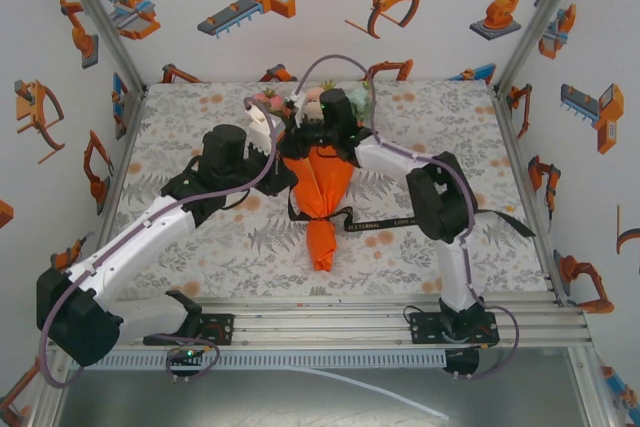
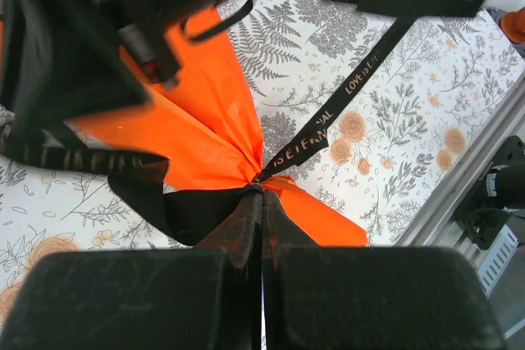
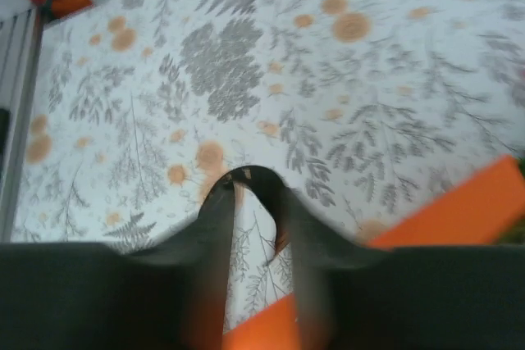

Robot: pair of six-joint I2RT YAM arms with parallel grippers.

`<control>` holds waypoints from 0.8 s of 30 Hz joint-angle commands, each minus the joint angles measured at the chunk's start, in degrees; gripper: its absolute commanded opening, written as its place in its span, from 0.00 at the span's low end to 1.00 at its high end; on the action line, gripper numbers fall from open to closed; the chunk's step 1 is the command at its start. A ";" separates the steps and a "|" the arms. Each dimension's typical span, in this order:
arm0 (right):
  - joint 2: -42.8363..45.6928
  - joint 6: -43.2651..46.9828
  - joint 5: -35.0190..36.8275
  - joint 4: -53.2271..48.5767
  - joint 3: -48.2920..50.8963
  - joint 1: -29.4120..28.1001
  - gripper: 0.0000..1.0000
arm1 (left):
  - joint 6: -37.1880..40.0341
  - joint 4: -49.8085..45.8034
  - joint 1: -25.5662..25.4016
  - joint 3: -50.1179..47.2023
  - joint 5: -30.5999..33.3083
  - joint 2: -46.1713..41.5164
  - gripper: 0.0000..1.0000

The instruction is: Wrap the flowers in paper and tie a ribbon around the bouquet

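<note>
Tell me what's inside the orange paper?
Flowers: pink, white and mint blooms poke out at the far end of the paper. Their stems cannot be seen, because the paper covers them.

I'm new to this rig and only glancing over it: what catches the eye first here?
The bright orange bouquet stands out first, lying mid-table with its flowers at the far end. Next comes the black ribbon crossing its narrow neck, and the left gripper has its jaws shut on one raised end of it.

One bouquet (image 1: 330, 107), one orange paper sheet (image 1: 322, 192), one black ribbon (image 2: 328, 112), two robot arms (image 1: 150, 232), one floral tablecloth (image 1: 420, 127)
</note>
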State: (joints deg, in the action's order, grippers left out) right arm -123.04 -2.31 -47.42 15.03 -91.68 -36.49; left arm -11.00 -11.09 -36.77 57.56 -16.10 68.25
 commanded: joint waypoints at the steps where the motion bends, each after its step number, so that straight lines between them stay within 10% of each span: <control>1: -1.36 -1.64 -2.38 -3.53 -1.98 -0.93 0.63 | 0.54 1.45 -0.13 -0.43 0.19 -1.14 0.00; 11: 14.79 -5.17 4.50 -8.86 9.06 9.89 0.65 | -1.19 1.19 0.03 -0.63 3.63 1.95 0.00; 20: 42.48 -14.30 34.89 -21.38 35.16 14.99 0.66 | -18.49 3.14 1.22 -4.50 14.67 2.48 0.00; 24: 46.33 -26.74 46.13 -38.72 37.32 26.04 0.65 | -22.57 4.95 2.39 -6.18 15.74 1.04 0.00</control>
State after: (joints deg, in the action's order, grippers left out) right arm -77.06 -18.76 -14.28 -9.78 -55.57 -17.08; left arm -27.77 -9.37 -35.09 52.27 -2.59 71.13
